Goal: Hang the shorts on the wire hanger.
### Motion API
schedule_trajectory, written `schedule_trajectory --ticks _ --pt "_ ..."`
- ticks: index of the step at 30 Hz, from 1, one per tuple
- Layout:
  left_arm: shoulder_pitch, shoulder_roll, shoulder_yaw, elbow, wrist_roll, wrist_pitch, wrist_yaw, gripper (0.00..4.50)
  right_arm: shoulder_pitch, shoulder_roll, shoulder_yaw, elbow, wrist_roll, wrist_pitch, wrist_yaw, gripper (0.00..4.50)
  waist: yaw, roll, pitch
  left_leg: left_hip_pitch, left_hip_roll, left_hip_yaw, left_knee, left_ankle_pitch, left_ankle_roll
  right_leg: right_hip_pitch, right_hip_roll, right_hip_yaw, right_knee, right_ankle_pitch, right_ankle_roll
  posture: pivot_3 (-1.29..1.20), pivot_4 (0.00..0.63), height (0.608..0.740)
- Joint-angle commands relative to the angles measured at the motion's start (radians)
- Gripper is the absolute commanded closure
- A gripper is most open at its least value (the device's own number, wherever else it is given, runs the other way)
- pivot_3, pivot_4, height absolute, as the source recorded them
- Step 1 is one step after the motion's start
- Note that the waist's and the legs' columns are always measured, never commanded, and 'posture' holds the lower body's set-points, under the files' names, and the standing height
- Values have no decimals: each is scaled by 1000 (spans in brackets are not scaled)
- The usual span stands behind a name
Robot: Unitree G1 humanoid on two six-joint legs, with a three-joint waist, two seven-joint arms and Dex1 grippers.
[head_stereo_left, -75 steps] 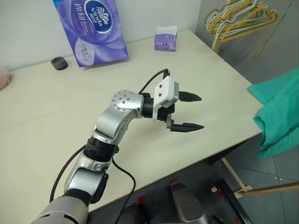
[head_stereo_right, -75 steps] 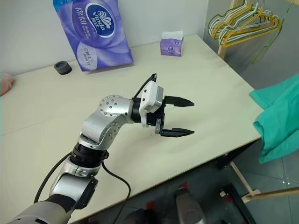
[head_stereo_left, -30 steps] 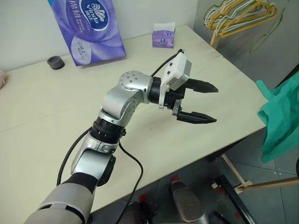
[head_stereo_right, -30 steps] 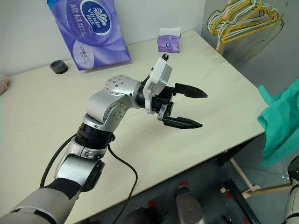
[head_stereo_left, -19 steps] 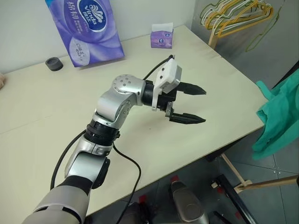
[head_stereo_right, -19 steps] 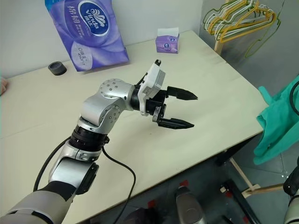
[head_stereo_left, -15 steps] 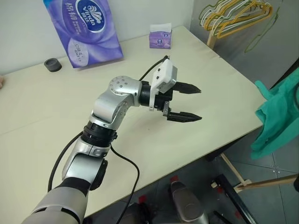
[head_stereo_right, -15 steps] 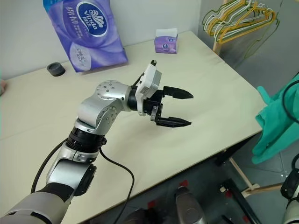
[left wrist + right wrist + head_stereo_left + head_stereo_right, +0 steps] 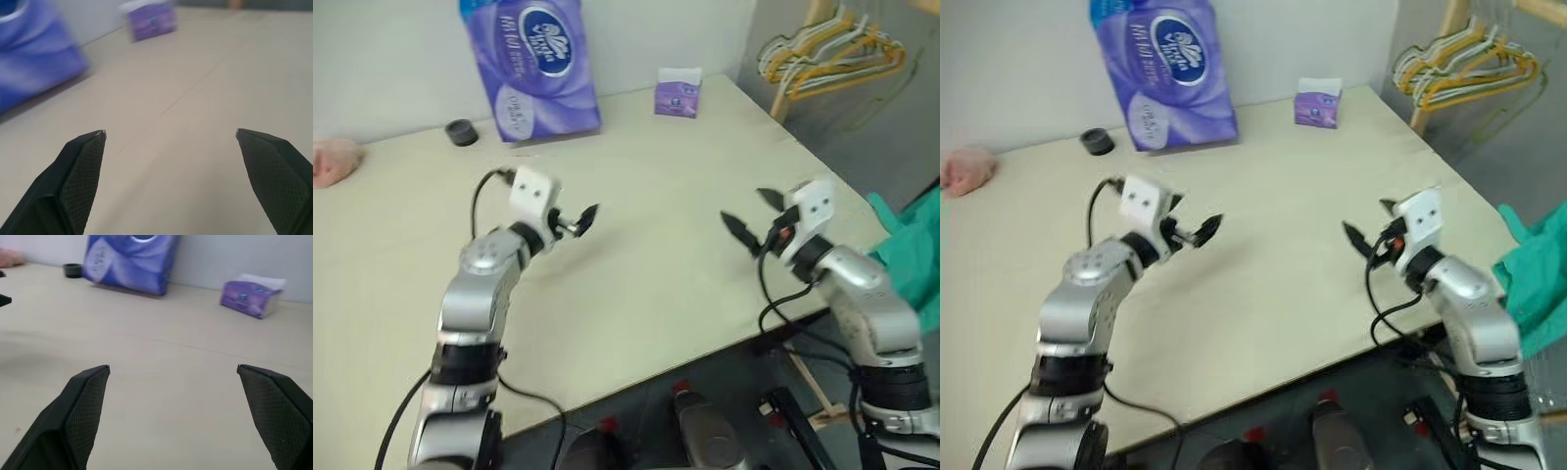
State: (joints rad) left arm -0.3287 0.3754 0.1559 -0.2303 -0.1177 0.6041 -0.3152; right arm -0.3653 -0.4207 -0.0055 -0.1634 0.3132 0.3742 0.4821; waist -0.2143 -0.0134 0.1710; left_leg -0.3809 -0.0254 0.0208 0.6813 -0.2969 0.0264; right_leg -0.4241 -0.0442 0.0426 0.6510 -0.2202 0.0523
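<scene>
The shorts, teal-green, hang off the right edge of the table, beyond its corner and clear of both grippers. Left gripper: raised above the tabletop on the left side, fingers spread wide with nothing between them; in the left wrist view its two black fingertips frame bare beige surface. Right gripper: held over the table's right portion near the front edge, fingers likewise parted and empty; the right wrist view shows its fingers with open tabletop between them. The two grippers stand well apart, each tipped toward the table's middle.

Farther back, against the wall: a large purple tissue pack standing upright; a small dark round object just to its left; a small purple tissue box to its right, near the far right corner. A pink cloth lies at the table's left edge.

Beyond the far right corner, a bunch of yellow and pale hangers hangs on a wooden rack. The wire hanger cannot be told apart there.
</scene>
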Motion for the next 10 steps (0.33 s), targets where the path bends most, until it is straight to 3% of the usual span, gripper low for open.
schedule_trajectory --ticks 1,6,10 --pt "119 -64 68 -116 47 13 152 0 -44 87 37 139 -51 -120 -15 51 44 -7 -14 0 0 -1 0 0 0 0 0 -1 0 1 -1 -43 86 740" --pt "146 -103 86 -98 42 8 207 0 -115 153 70 350 -103 -223 13 51 160 -15 -20 0 0 -6 0 5 -5 2 0 -8 -3 7 -10 2 100 740" --pt "105 -77 66 -63 55 -12 197 0 -139 161 80 404 -123 -264 42 51 196 -16 -20 0 0 -8 0 8 -5 3 0 -11 -3 9 -13 13 132 740"
